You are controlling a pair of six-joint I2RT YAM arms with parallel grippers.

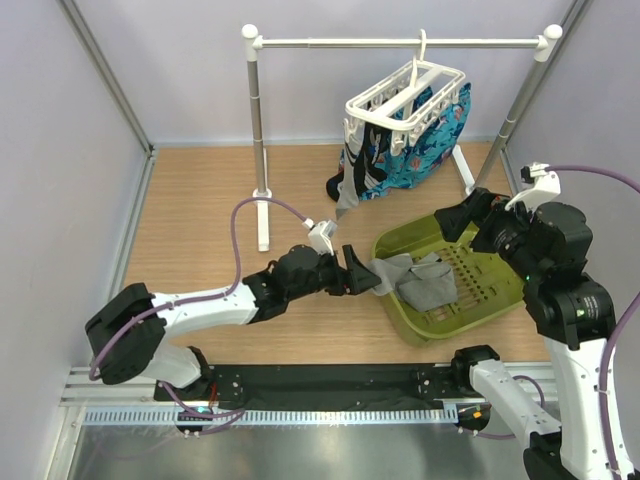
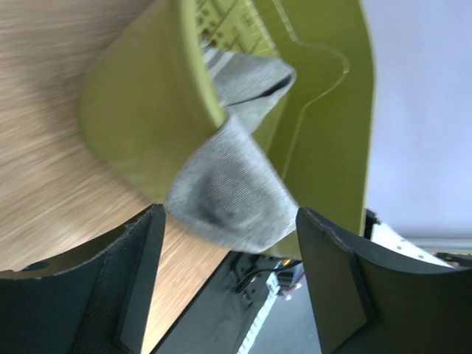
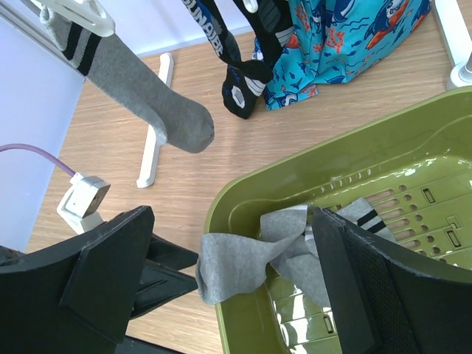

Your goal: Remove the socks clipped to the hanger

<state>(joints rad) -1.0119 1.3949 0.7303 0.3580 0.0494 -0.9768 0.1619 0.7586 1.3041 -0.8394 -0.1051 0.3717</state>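
The white hanger hangs from the rail by its hook. A grey sock and black socks are still clipped to it; in the right wrist view the grey sock and the black socks dangle above the floor. Several grey socks lie in the green basket. One of them drapes over the basket's left rim. My left gripper is open, its fingers either side of that sock's toe without closing on it. My right gripper is open and empty above the basket.
A bright blue patterned cloth hangs on the hanger's right side. The white rail stand has feet on the wooden floor left and right of the hanger. Grey walls close in both sides. A black strip runs along the near edge.
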